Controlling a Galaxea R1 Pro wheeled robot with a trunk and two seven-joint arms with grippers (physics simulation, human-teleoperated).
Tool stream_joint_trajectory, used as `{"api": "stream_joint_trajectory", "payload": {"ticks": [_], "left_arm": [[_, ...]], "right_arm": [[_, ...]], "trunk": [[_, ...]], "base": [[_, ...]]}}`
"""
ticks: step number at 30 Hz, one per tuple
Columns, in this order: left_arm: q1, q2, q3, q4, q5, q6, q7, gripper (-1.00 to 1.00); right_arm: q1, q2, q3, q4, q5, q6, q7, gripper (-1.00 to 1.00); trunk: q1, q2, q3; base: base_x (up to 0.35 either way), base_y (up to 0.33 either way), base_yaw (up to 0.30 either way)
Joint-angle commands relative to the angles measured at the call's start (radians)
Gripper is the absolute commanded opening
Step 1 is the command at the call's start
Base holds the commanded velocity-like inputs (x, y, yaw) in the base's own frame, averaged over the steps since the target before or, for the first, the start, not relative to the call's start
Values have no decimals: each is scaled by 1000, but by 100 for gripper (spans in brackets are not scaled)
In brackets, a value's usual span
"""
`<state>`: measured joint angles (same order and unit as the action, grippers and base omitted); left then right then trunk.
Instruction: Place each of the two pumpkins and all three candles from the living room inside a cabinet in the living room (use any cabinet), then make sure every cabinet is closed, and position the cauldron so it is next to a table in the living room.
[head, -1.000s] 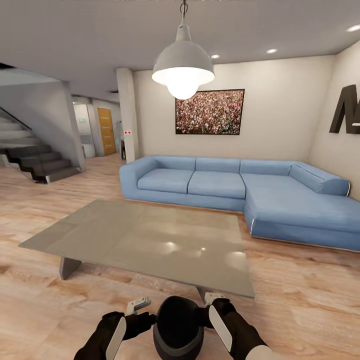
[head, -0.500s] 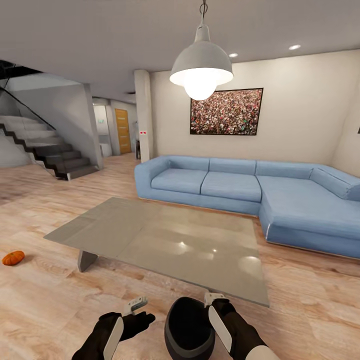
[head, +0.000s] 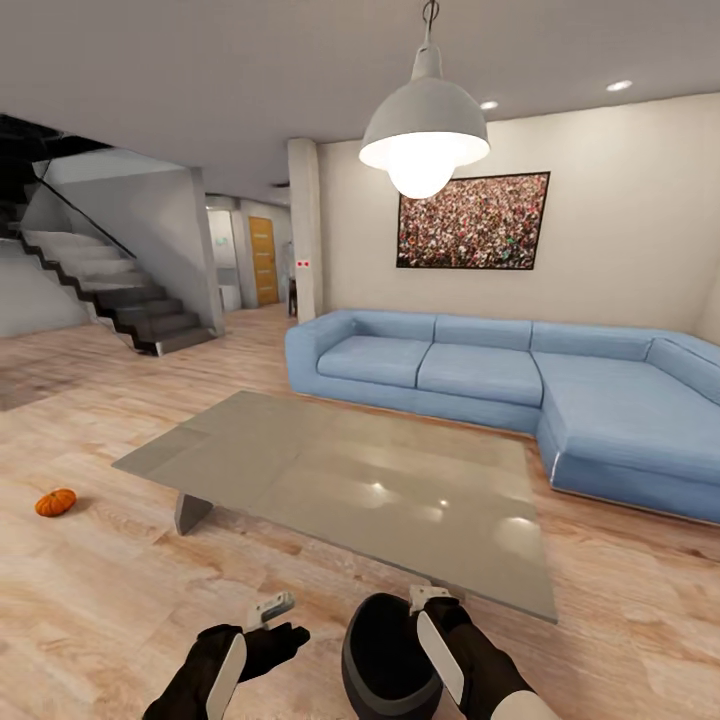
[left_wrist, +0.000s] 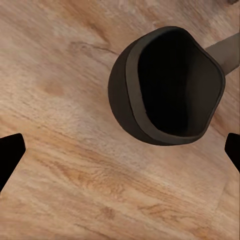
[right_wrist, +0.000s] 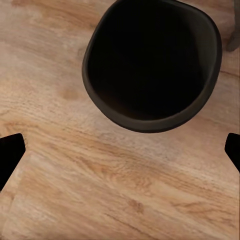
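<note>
Living room; blue sofa (head: 500, 385); stairs (head: 120, 295)

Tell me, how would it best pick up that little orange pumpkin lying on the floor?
Probably from straight above, jaws closing across the pumpkin's widest part. It is a squat, slightly flattened ball sitting on the open wood floor, apart from the grey table, so its rounded sides look free all round and nothing blocks a downward approach.

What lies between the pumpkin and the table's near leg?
Only bare plank floor separates the pumpkin from the table leg, seen in the head view.
</note>
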<state>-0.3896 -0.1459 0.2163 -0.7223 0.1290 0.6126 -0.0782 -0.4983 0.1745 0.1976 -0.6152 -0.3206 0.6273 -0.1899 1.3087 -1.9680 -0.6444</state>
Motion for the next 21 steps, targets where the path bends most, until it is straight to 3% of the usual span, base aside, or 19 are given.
{"api": "stream_joint_trajectory", "payload": {"ticks": [1,8,21], "left_arm": [[0,0,0,0,0,-1,0,100],[0,2,0,0,1,-2,0,100],[0,2,19,-2,1,-2,0,100]], "right_arm": [[0,0,0,0,1,0,0,100],[0,0,2,0,5,3,-1,100],[0,0,5,1,2,8,-52,100]], "trunk": [[0,0,-1],[0,0,-7],[0,0,-20]], "base": [[0,0,254],[-48,0,257],[-218,0,254]]}}
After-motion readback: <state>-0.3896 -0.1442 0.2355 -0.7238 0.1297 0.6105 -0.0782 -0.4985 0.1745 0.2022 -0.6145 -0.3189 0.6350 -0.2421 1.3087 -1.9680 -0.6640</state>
